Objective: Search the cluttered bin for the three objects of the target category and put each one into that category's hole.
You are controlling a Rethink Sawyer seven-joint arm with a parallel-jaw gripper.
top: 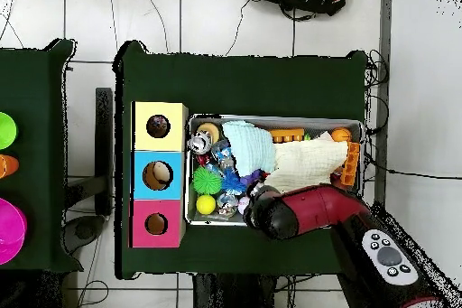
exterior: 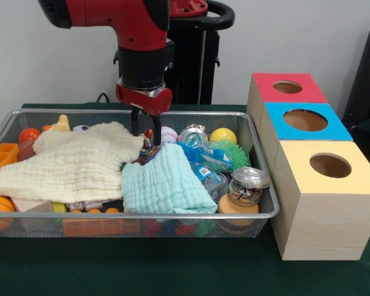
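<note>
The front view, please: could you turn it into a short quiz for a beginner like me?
1. True or false: the red-topped box stands nearest the front camera.
2. The middle wooden box has a top panel that is: A red, B blue, C yellow.
3. Fill in: the gripper hangs where the cream cloth meets the pale green cloth, over the silver wire-mesh ___.
Key: 1 false, the yellow-topped box is nearest; 2 B; 3 basket.
</note>
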